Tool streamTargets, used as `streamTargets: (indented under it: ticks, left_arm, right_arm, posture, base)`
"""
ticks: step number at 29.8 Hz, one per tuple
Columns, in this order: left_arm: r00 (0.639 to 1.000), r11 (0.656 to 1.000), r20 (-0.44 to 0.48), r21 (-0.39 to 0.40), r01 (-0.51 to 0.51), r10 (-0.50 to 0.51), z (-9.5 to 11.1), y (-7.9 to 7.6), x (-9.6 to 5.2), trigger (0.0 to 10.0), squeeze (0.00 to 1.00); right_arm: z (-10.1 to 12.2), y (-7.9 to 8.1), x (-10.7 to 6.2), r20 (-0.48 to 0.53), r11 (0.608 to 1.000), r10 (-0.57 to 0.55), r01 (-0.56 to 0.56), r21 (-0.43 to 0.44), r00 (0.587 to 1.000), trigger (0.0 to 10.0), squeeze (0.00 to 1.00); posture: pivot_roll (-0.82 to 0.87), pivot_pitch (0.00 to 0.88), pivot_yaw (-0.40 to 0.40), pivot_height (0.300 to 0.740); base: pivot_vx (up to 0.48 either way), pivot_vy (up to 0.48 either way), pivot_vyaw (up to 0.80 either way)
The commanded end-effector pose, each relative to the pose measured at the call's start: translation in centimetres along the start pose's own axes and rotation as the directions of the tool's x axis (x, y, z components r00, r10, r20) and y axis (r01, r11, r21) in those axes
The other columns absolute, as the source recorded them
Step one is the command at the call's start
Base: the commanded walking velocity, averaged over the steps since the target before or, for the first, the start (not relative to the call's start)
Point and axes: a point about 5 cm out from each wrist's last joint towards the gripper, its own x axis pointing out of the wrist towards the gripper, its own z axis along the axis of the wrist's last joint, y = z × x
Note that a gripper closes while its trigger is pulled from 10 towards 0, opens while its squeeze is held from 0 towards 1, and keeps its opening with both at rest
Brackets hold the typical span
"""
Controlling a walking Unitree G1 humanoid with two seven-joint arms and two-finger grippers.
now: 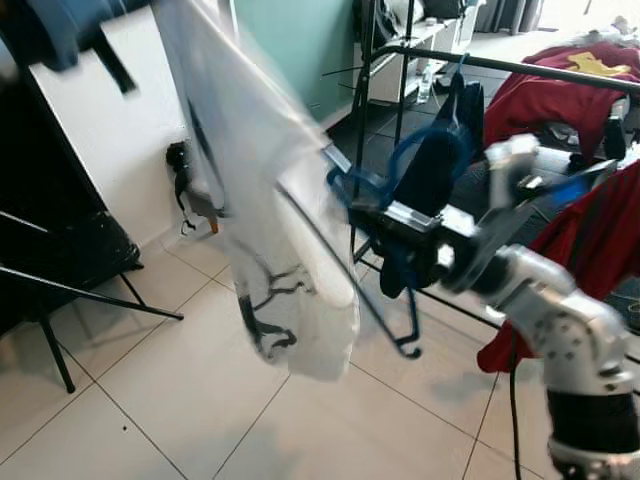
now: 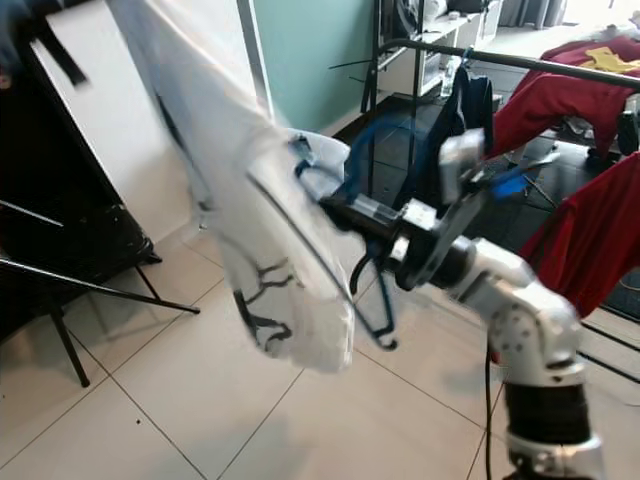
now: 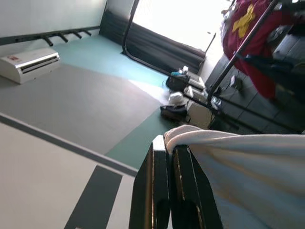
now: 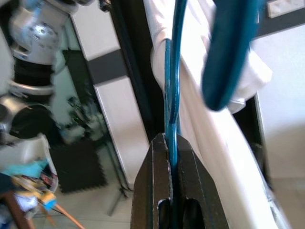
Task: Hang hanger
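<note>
- Pinching one blue hanger [image 4: 172, 102] in my right gripper [image 4: 170, 145], fingers pressed together on its wire, before the rack [image 1: 520, 68].
- My left gripper [image 3: 172, 152] clamps one white shirt [image 1: 275, 215], raised high.
- One dark blue and one red garment [image 1: 555, 95] hang on the rack.

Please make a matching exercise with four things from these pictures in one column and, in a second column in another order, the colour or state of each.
1. right claw
2. white garment
3. left claw
4. clothes on the rack

a. dark blue and red
b. shut on the blue hanger
c. hangs above the tiled floor
d. shut on white cloth

Pairs: 1-b, 2-c, 3-d, 4-a
</note>
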Motion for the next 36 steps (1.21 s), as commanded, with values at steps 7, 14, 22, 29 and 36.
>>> streamTargets:
  ticks: [7,14,22,29,36]
  left_arm:
    - [0.997,0.997,0.064,-0.068,0.045,-0.040,0.7,-0.8,0.5,1.1,0.00]
    - [0.994,0.992,0.081,-0.097,0.076,-0.068,0.9,-1.4,0.9,1.1,0.00]
    - [0.996,0.991,0.080,-0.125,0.054,-0.044,1.1,-0.9,1.0,1.2,0.00]
    - [0.996,0.987,0.091,-0.156,0.038,-0.024,1.4,-0.5,1.0,1.1,0.00]
    - [0.997,0.972,0.054,-0.230,-0.046,0.060,1.4,1.3,0.9,1.1,0.00]
  right_arm:
    - [-1.0,0.4,1.2,-0.061,0.998,0.012,-0.015,-0.053,0.998,10.0,0.00]
    - [0.4,0.8,1.7,0.056,0.998,0.054,-0.052,-0.026,0.997,10.0,0.00]
    - [0.2,0.8,2.5,0.084,0.997,0.061,-0.057,-0.042,0.995,10.0,0.00]
    - [-0.5,0.4,3.3,0.056,0.998,0.019,-0.015,-0.066,0.998,10.0,0.00]
    - [-0.5,-1.9,3.6,0.148,0.965,-0.224,0.240,-0.105,0.963,10.0,0.00]
  posture:
    - [-0.02,0.032,0.091,0.740]
    - [-0.02,0.029,0.095,0.740]
    - [-0.01,0.023,0.093,0.740]
    - [-0.01,0.021,0.094,0.740]
    - [-0.01,0.023,0.096,0.740]
  base:
    - [0.000,0.000,0.00]
    - [0.000,0.000,0.00]
    - [0.000,0.000,0.00]
    - [0.000,0.000,0.00]
    - [0.000,0.000,0.00]
